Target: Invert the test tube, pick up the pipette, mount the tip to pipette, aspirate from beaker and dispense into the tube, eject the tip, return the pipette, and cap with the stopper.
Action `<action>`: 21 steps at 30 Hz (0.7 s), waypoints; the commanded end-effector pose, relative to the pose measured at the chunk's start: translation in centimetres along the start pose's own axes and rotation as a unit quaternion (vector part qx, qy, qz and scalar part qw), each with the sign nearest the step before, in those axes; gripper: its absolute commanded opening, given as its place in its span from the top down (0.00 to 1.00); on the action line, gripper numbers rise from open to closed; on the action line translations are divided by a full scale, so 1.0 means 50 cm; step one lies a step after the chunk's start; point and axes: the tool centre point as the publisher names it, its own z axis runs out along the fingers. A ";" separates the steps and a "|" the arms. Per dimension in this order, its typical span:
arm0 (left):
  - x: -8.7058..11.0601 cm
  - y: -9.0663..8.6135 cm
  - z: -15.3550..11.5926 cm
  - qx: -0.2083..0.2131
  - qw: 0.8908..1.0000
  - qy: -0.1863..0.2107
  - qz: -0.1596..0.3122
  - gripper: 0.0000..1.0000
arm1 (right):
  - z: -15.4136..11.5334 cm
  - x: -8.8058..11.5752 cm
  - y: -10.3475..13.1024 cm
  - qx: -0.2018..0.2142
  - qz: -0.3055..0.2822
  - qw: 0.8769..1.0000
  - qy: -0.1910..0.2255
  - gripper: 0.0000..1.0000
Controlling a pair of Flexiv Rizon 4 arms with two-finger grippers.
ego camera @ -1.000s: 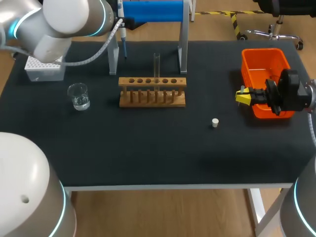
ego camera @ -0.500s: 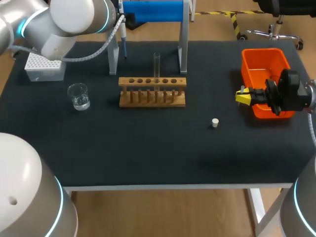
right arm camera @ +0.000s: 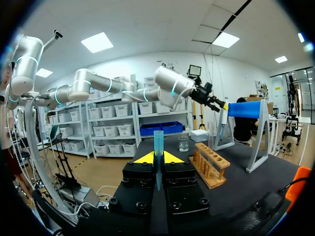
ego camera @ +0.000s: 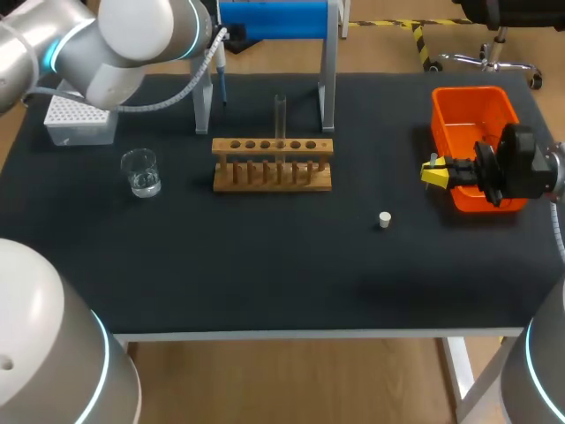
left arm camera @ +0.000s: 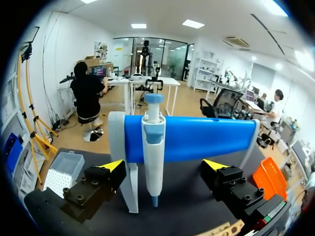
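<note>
Since a second ago, the left arm [ego camera: 132,35] has swung its big silver joint a little toward the blue-barred pipette stand [left arm camera: 206,138]; the right arm has kept still.

From above, the left fingers are hidden behind that arm's own joint and cable. The left wrist view shows the left gripper [left arm camera: 163,165] spread wide. The white-and-blue pipette [left arm camera: 153,147] hangs on the stand ahead of it, between the two yellow tips and touching neither.

The right gripper [right arm camera: 158,157] hovers beside the orange plastic bin [ego camera: 463,110], and its wrist covers the bin's near corner. Its fingers are pressed onto a slim blue pipette tip [right arm camera: 158,140] standing upright between them; from above the tip can just be seen sticking out.

On the black bench [ego camera: 265,256], the clear glass test tube [ego camera: 280,119] stands upright in the wooden rack [ego camera: 272,175]; its contents cannot be told. The small glass beaker [ego camera: 141,172] sits near the white tip box [ego camera: 78,124], which the left arm partly covers. The small white stopper [ego camera: 384,219] lies alone, well apart from the rack.
</note>
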 end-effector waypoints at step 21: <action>-0.002 -0.012 0.028 0.008 1.000 -0.005 -0.004 0.00 | -0.002 0.001 -0.001 0.000 0.000 1.000 0.001 1.00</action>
